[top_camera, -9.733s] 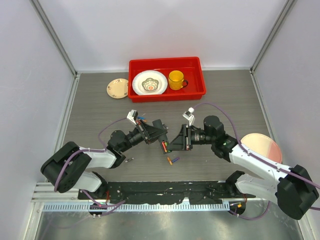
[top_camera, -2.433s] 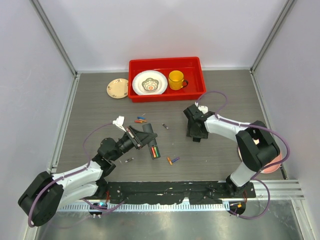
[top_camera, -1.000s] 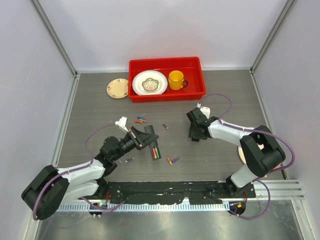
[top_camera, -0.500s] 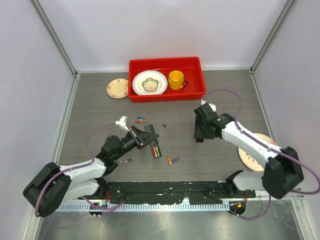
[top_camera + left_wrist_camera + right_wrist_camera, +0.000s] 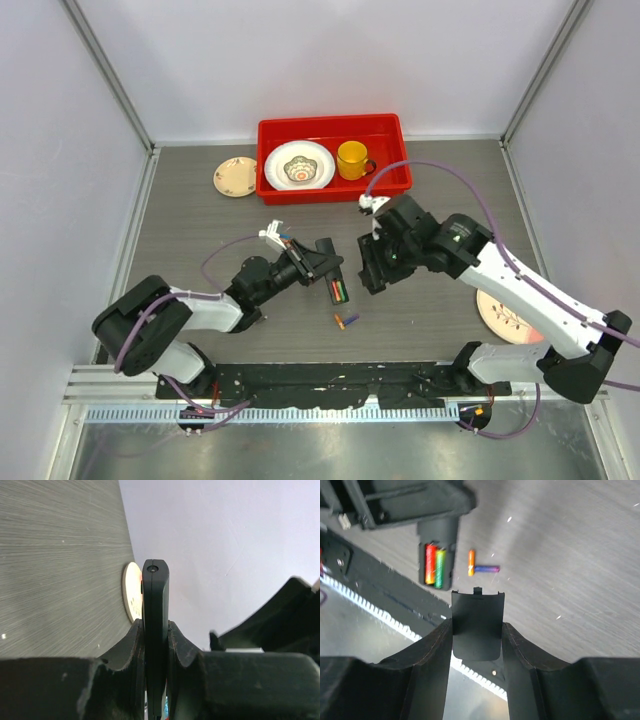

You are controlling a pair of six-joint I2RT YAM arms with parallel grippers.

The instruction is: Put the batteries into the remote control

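My left gripper (image 5: pixel 326 266) is shut on the black remote control (image 5: pixel 338 289) and holds it near the table's middle. Its open compartment faces up with a red and a green battery (image 5: pixel 435 563) inside. In the left wrist view the remote (image 5: pixel 155 615) stands edge-on between the fingers. My right gripper (image 5: pixel 368 272) is shut on the flat black battery cover (image 5: pixel 477 625), just right of the remote. An orange battery (image 5: pixel 471 562) and a purple battery (image 5: pixel 486 569) lie loose on the table (image 5: pixel 345 320) below the remote. More batteries (image 5: pixel 288 240) show behind my left wrist.
A red tray (image 5: pixel 402 152) at the back holds a white bowl (image 5: pixel 300 166) and a yellow cup (image 5: pixel 351 159). A small beige plate (image 5: pixel 235 177) lies left of it. A pink plate (image 5: pixel 503 318) lies at the right, partly under my right arm.
My left gripper has carried the remote to the right. My right arm has swung left with the cover and now sits close beside the remote.
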